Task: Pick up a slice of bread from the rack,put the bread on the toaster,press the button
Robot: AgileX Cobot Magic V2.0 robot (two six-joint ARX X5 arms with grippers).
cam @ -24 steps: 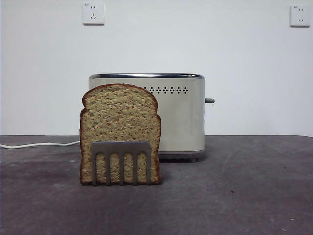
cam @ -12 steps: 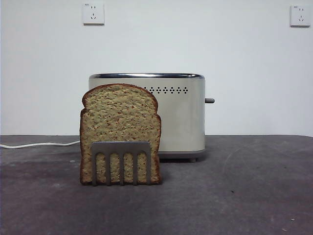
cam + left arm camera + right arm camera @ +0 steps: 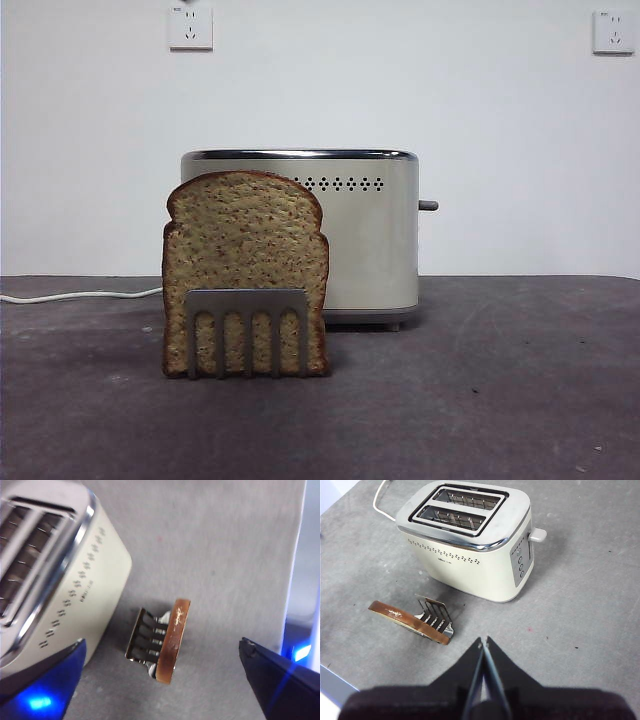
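Table: grey table (image 3: 500, 400) with a white wall (image 3: 400, 80) behind it; two sockets (image 3: 190, 27) sit high on the wall.
Toaster: the cream toaster (image 3: 370, 240) stands near the middle of the table, with both top slots bare.
Button: the small grey button (image 3: 429, 205) sticks out from the toaster's narrow end, high up.
Cord: a white cord (image 3: 70, 295) runs away from the toaster's other end.
Rack: the little steel rack (image 3: 246, 330) stands just in front of the toaster.
Bread: the bread (image 3: 245, 255) stands upright in the rack, almost as tall as the toaster.
Left gripper: the left gripper (image 3: 165, 680) hangs above the rack and bread with its jaws spread wide, touching nothing.
Right gripper: the right gripper (image 3: 483, 642) hangs high, off to the button side of the toaster, with its jaws pressed together and nothing in them.
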